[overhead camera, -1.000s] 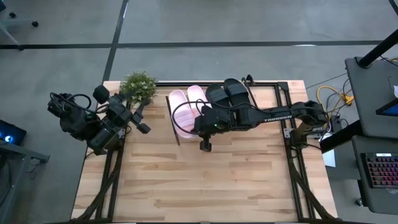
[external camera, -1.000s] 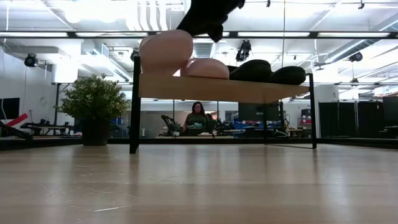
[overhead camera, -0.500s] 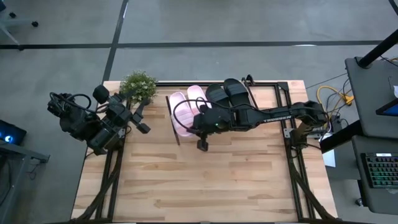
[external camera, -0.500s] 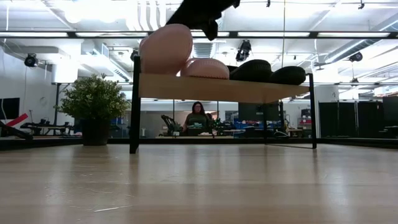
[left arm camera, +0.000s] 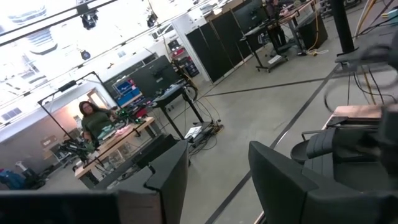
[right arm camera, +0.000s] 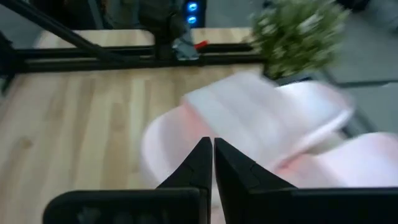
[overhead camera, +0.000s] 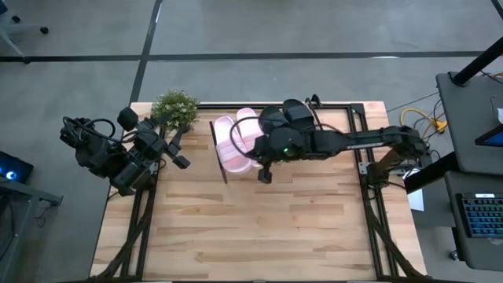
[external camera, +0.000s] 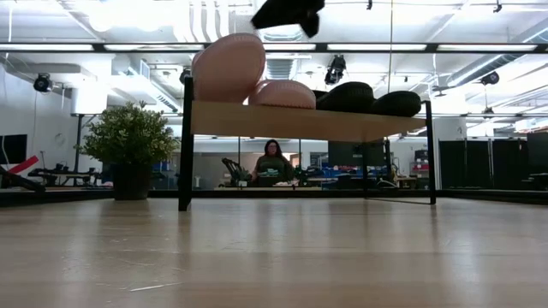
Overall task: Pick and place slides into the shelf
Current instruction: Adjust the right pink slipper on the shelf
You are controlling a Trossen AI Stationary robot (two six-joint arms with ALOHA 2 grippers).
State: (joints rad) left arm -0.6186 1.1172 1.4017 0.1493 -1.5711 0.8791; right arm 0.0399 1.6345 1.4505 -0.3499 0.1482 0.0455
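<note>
1. The right gripper (overhead camera: pixel 266 174) hangs just above the shelf's front edge, fingers pressed together on nothing.
2. Just beside it the outer pink slide (overhead camera: pixel 229 149) rests tilted, toe overhanging the shelf (external camera: pixel 304 121); the second pink slide (external camera: pixel 282 93) and the black pair (external camera: pixel 370 97) lie flat.
3. All four seem shelved; next likely a nudge to seat the tilted one.
4. The left gripper (overhead camera: pixel 176 153), part open, waits near the potted plant (overhead camera: pixel 174 107).
</note>
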